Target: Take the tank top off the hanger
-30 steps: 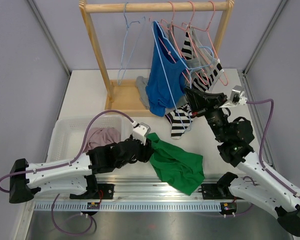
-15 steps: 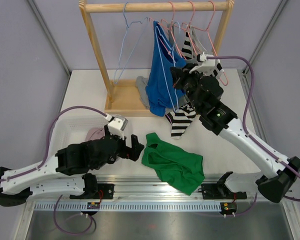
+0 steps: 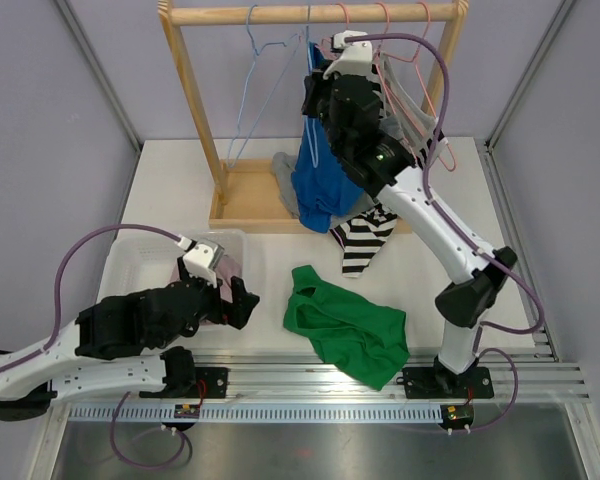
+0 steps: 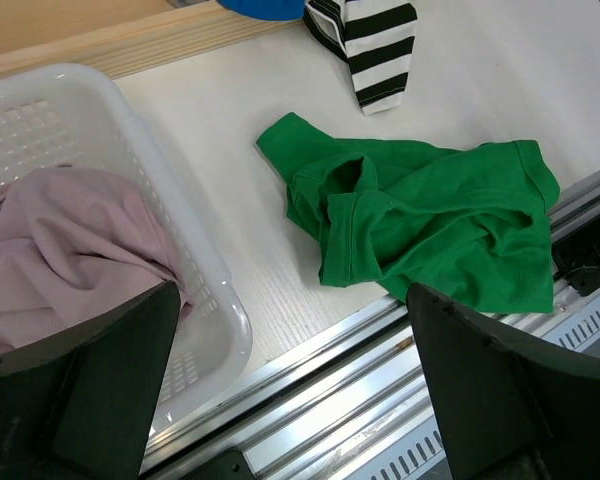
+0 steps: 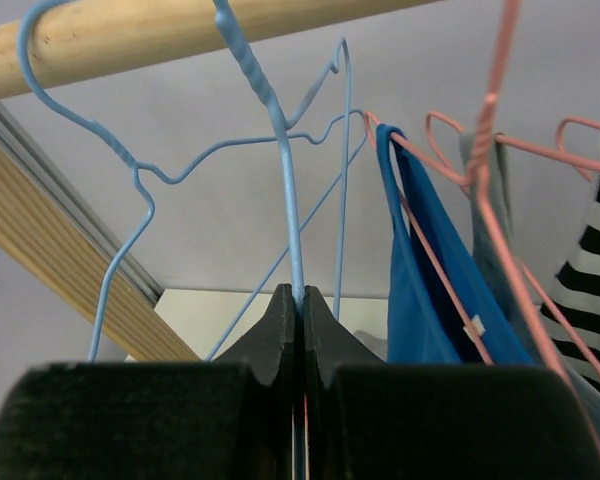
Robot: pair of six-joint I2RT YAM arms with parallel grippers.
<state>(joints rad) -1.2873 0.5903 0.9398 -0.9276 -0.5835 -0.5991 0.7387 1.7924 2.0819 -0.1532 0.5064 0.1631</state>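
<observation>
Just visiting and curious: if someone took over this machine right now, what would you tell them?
Right gripper: shut on the neck of the blue hanger, up at the rail.
Left gripper: open, empty, raised over the basket's edge.
Blue tank top: on the rail, apparently hung from a pink hanger.
Done: hanger gripped. Left: slip the top off.

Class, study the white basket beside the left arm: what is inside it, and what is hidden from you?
Inside the white basket lies one crumpled pink garment; the mesh beside it is bare. Anything under the garment is covered, and the gripper's fingers hide the basket's near corner.
</observation>
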